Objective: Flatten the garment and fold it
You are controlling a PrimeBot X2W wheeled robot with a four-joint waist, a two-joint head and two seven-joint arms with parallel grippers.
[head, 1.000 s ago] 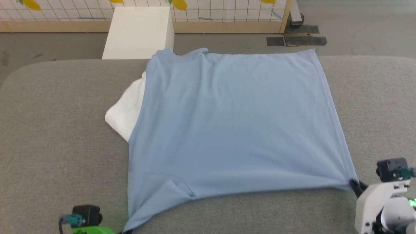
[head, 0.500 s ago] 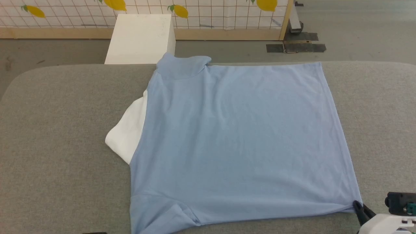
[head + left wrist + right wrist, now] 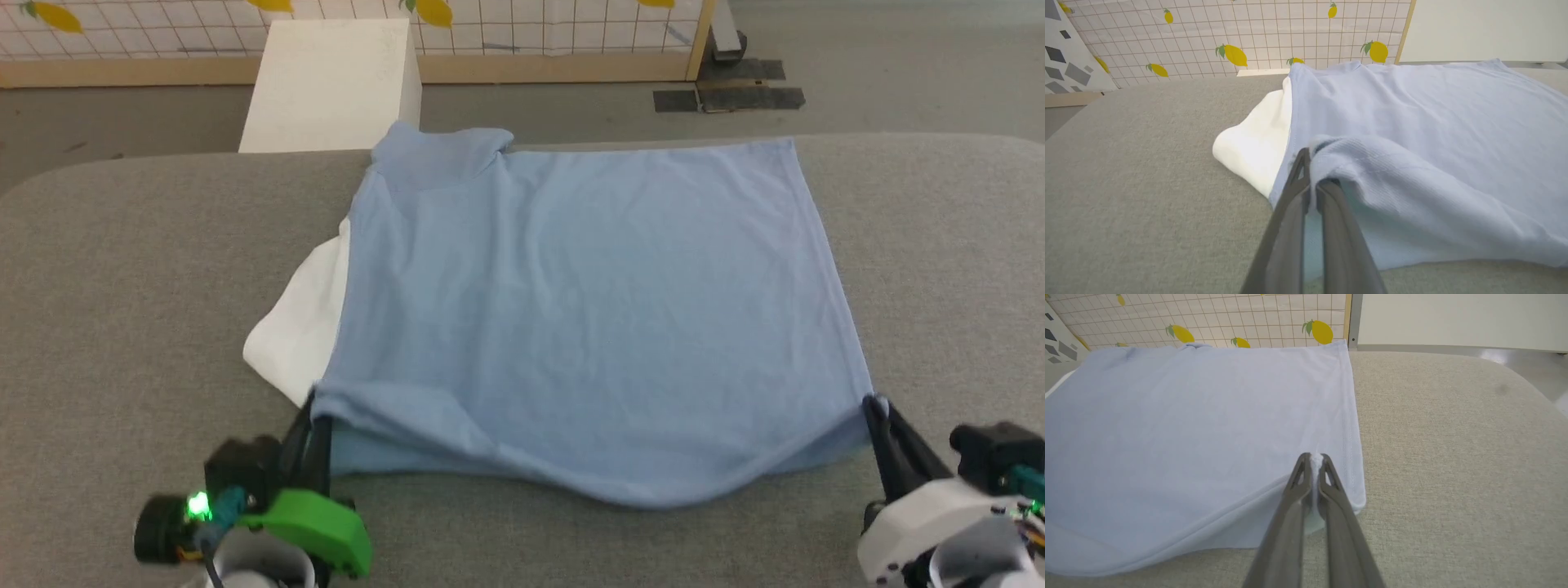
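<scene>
Both shut tight on cloth by the near edge of the grey table (image 3: 122,286): left gripper (image 3: 314,406) on the near-left corner of the garment (image 3: 571,310), right gripper (image 3: 873,402) on the near-right corner. Raised hem (image 3: 653,494) sagging between them. White inner fabric (image 3: 298,327) mostly hidden, peeking at left. Spread beyond the fingertips up to the far edge, near the white box (image 3: 326,82).

The left hand (image 3: 314,412) has two long, dark grey fingers (image 3: 1286,228), slim and tapering, with a triangular cut-out near each tip. Its wrist wears a bright green shell (image 3: 318,527) beside a black camera block (image 3: 237,469) with a lit green lamp (image 3: 196,505) and a teal plug (image 3: 233,500). The right hand (image 3: 873,402) has like fingers, a rounded white shell (image 3: 922,514) and its own black camera (image 3: 992,445).
</scene>
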